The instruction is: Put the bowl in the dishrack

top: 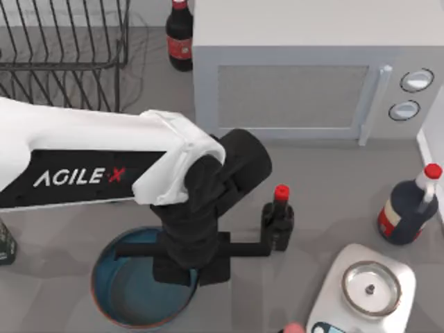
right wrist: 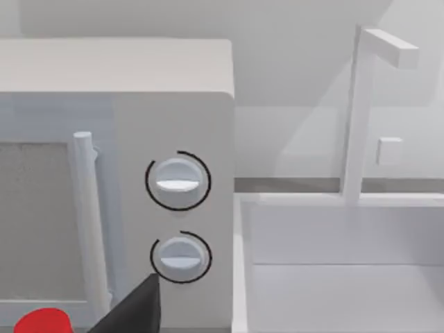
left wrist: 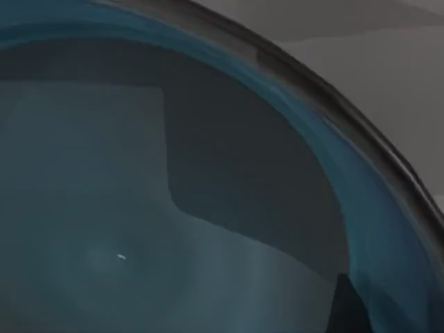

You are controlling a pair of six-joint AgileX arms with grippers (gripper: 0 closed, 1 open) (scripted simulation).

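Note:
The bowl [top: 132, 295], teal-blue inside with a dark rim, sits on the table near the front edge, left of centre. My left arm reaches across from the left, and the left gripper [top: 182, 267] points straight down over the bowl's right rim, its tips hidden beneath the black wrist. The left wrist view looks from very close into the glossy inside of the bowl [left wrist: 139, 208], with its rim curving past. The dishrack [top: 62, 48], dark wire with upright prongs, stands at the back left corner. A dark tip of the right gripper [right wrist: 139, 305] shows in the right wrist view.
A white microwave [top: 298, 83] fills the back centre. A small dark bottle with a red cap [top: 277, 222] stands just right of my left wrist. A larger dark bottle [top: 409, 208] is at the right, a cola bottle [top: 180, 38] behind, and a scale [top: 368, 291] at the front right.

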